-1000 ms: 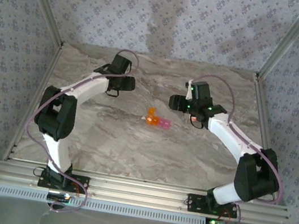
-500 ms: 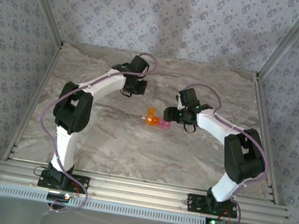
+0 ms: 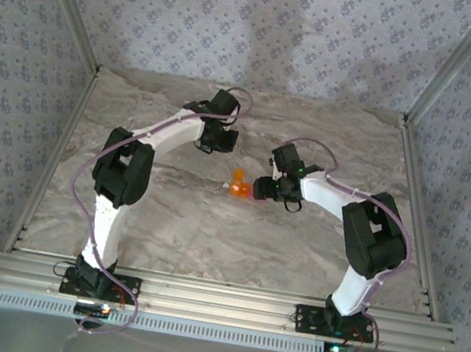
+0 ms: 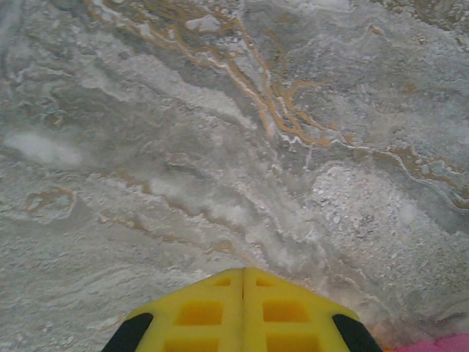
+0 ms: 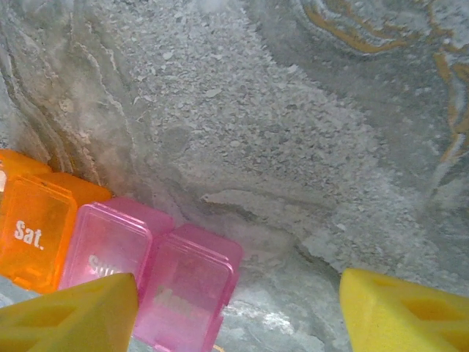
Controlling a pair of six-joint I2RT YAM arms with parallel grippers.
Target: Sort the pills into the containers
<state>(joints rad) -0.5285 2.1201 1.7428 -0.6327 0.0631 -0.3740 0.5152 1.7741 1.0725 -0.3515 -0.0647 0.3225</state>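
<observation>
Currently, the left pincer (image 4: 243,312) has its two yellow fingers (image 4: 198,315) pressed flat together with nothing between them. Its wrist view looks down on bare marbled table (image 4: 220,147), grey with rust-coloured veins. A sliver of pink shows at the bottom right corner of that view, too little to identify.

From overhead, the left pincer (image 3: 220,137) sits toward the far side of the table, far and slightly left of the containers (image 3: 237,183), clearly apart from them.

The right pincer (image 5: 238,282) has its yellow fingers (image 5: 399,312) well apart and holds nothing. In the wrist view one finger overlaps the pink part of the containers. I cannot tell whether it touches them.

The containers (image 5: 110,249) are a strip of small translucent boxes joined side by side. One is orange and marked "Sat."; two pink faces come next, with lettering too faint to read. The strip lies flat on the table.

Overhead, the right pincer (image 3: 261,187) sits at the right end of the strip and covers the pink part, so the orange end shows to its left. The strip lies near the table's (image 3: 207,235) middle, a little to the far side.

Both arms are bent inward from their bases at the near edge. Patterned walls (image 3: 269,28) close in the far and side edges.
</observation>
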